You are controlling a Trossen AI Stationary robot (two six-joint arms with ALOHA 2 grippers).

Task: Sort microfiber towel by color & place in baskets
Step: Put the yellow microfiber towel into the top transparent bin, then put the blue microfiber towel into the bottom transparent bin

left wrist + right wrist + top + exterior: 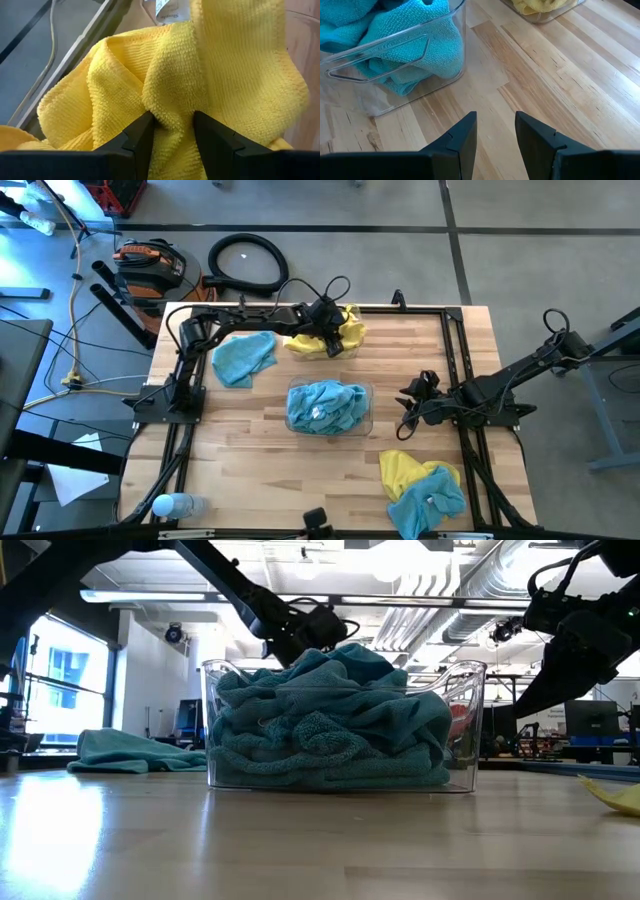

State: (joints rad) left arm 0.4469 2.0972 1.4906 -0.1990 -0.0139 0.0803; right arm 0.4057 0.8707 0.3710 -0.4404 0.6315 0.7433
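A yellow towel (pixel 125 85) lies bunched in the clear far basket (pixel 547 15), at the table's far middle (pixel 345 332). My left gripper (pixel 170 132) is down in it, open, its fingers astride a raised fold. The middle basket (pixel 365 395) holds several blue towels (pixel 330 720). One blue towel (pixel 243 357) lies loose on the table at the far left. A yellow towel (pixel 400 468) and a blue one (pixel 432 498) lie together at the near right. My right gripper (pixel 495 130) hovers open over bare wood, right of the middle basket. My left gripper stands open with a raised fold of the yellow towel (pixel 170 107) between its two fingers. The cloth touches the inner sides of both fingertips (pixel 142 132). The fingers come slanting down from the table's left. The towel rests bunched in the far basket, slack.
A black metal frame (pixel 455 340) runs along the table's sides. A clear bottle (pixel 175 505) lies at the near left corner. Bare wood lies open between the middle basket and the near edge. Cables, a hose and a tool case sit on the floor beyond the far edge.
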